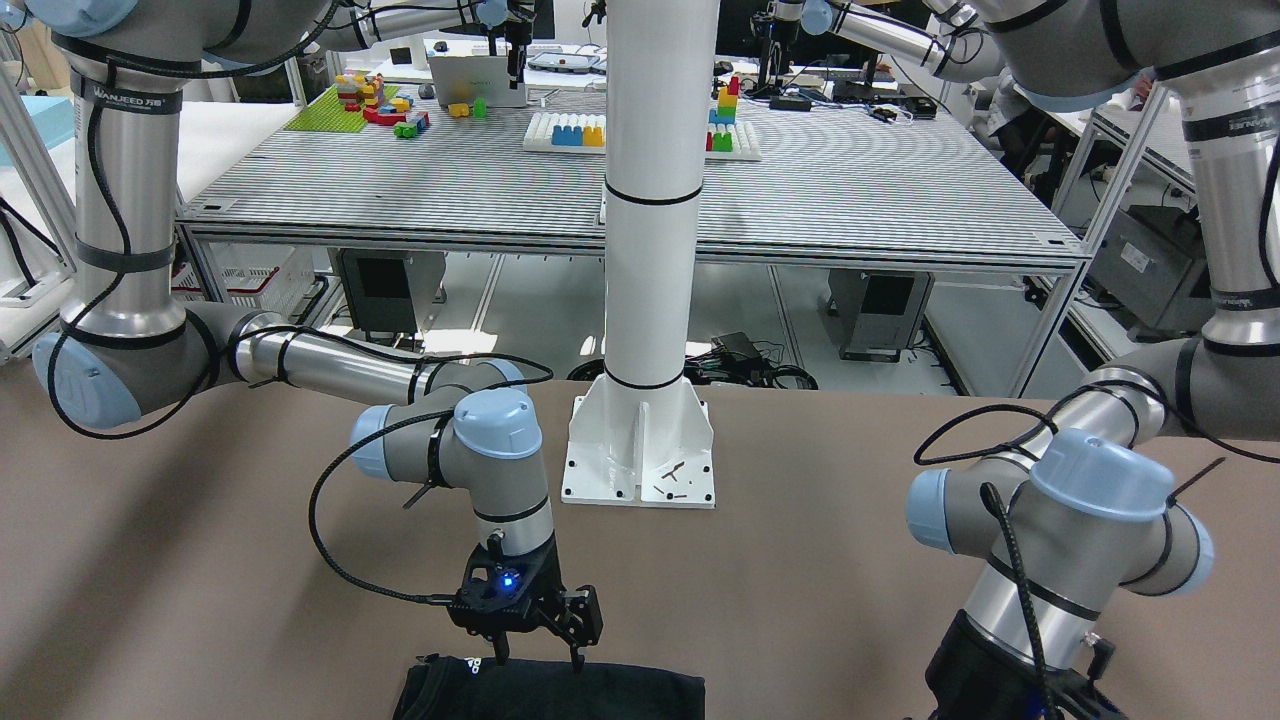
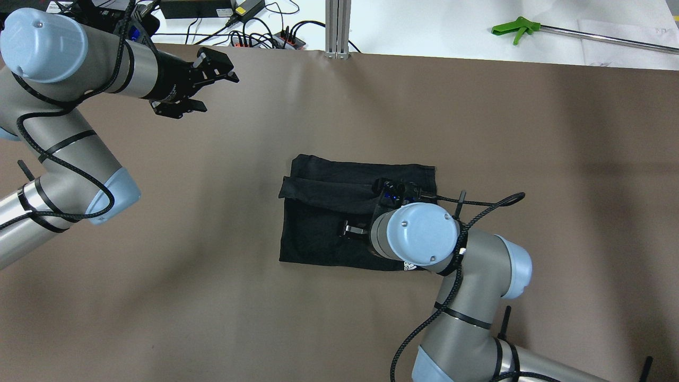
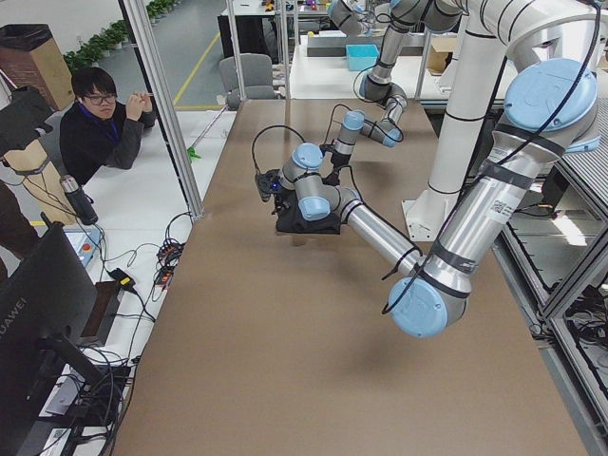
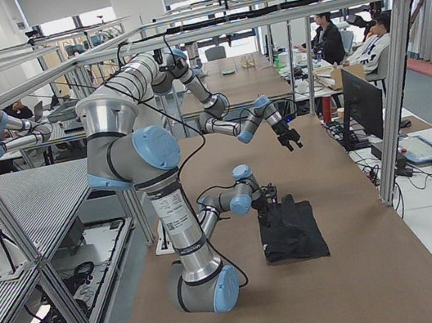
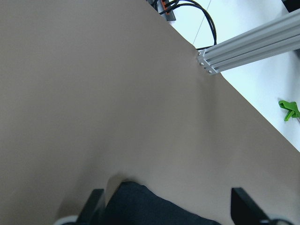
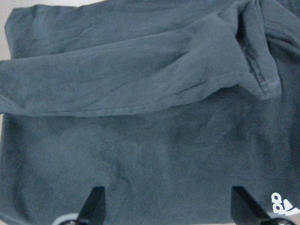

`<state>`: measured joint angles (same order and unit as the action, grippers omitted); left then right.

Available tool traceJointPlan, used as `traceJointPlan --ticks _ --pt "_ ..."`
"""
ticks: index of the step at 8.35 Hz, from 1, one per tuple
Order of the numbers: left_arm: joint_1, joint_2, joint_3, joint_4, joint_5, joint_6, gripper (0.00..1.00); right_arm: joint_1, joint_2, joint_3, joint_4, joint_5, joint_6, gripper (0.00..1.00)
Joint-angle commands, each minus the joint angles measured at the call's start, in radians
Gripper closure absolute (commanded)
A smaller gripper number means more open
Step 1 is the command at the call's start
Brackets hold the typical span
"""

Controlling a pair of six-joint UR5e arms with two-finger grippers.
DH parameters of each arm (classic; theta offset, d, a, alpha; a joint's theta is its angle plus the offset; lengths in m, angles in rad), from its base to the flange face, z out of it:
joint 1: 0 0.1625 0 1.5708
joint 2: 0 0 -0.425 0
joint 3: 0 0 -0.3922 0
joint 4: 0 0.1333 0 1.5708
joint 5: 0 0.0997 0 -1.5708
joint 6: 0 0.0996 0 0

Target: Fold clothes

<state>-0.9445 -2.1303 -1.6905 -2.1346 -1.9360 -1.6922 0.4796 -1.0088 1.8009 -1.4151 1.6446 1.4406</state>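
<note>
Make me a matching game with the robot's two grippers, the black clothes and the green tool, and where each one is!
Things:
1. clothes
2. left gripper
3. right gripper
4. green tool

Places:
A. just above the black cloth, open
B. off the brown table, on the white surface beyond it
C. lying flat in the middle of the brown table
D. open in the air near the table's far edge, away from the cloth

Pairs: 1-C, 2-D, 3-A, 4-B

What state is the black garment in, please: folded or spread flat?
Folded: the black garment lies as a compact rectangle with a sleeve laid across it.
</note>
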Motion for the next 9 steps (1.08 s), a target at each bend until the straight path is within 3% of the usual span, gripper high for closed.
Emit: traceJointPlan --ticks 1,5,7,9 --pt "0.0 0.006 0.012 -0.001 0.002 0.006 0.06 -0.021 0.122 -0.174 -0.028 -0.043 -0.126 0.06" --pt "0.003 0.003 0.055 -0.013 0.003 0.009 0.06 0.06 0.164 -0.349 0.004 -0.058 -0.29 0.06" --pt "0.003 -0.003 0.055 -0.013 0.003 0.006 0.06 0.164 0.192 -0.44 0.045 -0.058 -0.417 0.06" --pt "0.003 -0.005 0.051 -0.011 0.005 -0.006 0.06 0.278 0.255 -0.588 0.101 -0.057 -0.55 0.06"
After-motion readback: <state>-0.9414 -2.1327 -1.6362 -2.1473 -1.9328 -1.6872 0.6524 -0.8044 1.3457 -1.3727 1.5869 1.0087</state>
